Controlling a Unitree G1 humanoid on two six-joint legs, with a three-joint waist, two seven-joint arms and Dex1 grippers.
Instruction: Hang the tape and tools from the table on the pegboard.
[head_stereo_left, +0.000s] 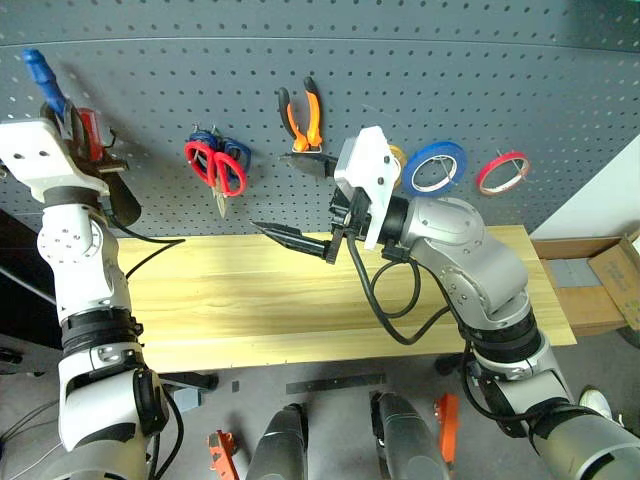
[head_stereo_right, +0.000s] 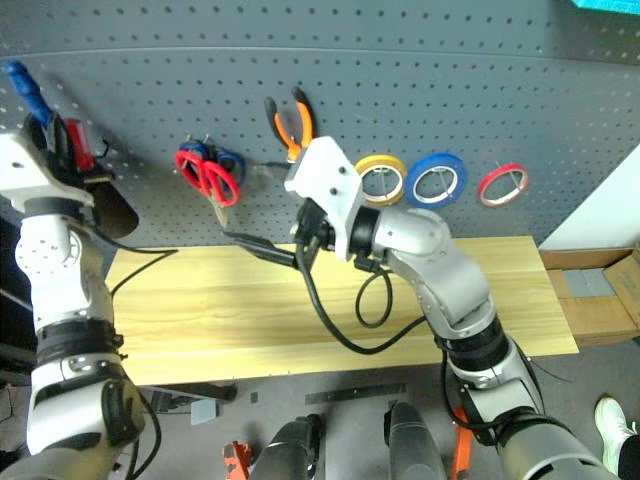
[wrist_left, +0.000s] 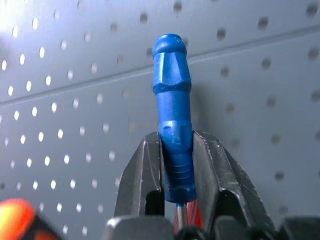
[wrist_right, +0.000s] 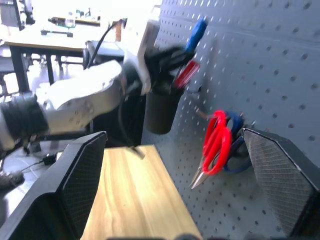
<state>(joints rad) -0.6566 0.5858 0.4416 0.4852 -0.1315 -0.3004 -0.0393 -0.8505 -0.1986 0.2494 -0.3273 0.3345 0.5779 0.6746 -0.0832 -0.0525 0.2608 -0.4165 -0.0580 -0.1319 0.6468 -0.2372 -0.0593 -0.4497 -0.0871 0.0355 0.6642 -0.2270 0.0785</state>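
Blue ridged screwdriver handle (wrist_left: 173, 125) clamped in left gripper (wrist_left: 176, 165), right gripper (head_stereo_left: 296, 199) spread wide

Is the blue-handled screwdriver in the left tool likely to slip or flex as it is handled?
The blue-handled screwdriver looks like rigid moulded plastic, so probably stiff. The left tool grips its narrow lower end, leaving most of the handle above, so it might pivot. Its rounded, smooth-looking handle would likely roll if dropped on the table.

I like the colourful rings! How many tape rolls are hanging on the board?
3, side by side on the pegboard: the yellow roll, the blue roll beside it, and the red ring of tape at the right end.
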